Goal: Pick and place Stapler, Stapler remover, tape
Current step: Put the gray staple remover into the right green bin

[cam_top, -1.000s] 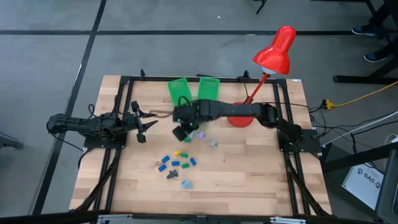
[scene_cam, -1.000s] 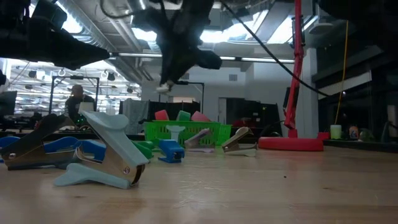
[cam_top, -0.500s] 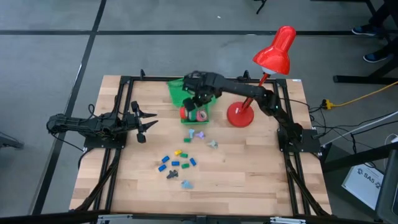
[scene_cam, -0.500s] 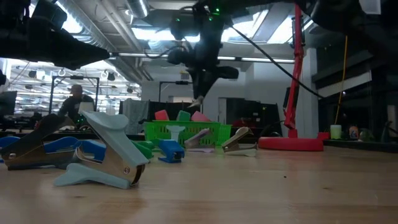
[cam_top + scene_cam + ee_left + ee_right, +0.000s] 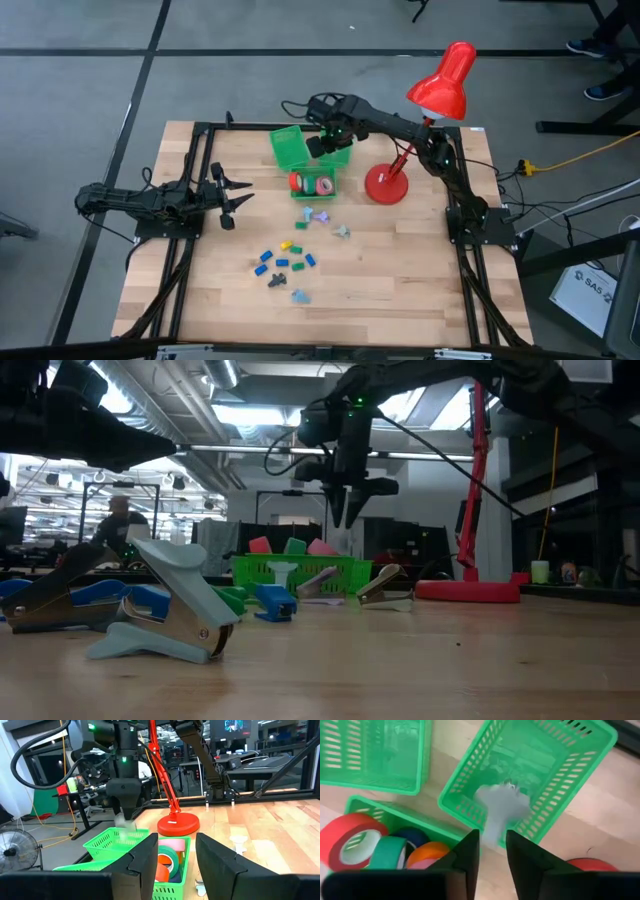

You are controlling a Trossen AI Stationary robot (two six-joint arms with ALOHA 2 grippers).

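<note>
Wooden bench point(image 5: 400, 290) | right end effector point(image 5: 492, 851) over far basket point(image 5: 530, 780), jaws slightly parted, pale stapler remover point(image 5: 497, 815) blurred just off its tips, apparently released | tape point(image 5: 311, 184) in near basket | next: fetch another piece | left end effector point(image 5: 228, 199) waits left, partly open, empty

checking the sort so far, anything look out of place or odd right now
One thing: a pale grey piece, blurred, sits just beyond the right gripper above a green basket, seemingly mid-drop rather than resting. The tape rolls sit in their own basket.
</note>
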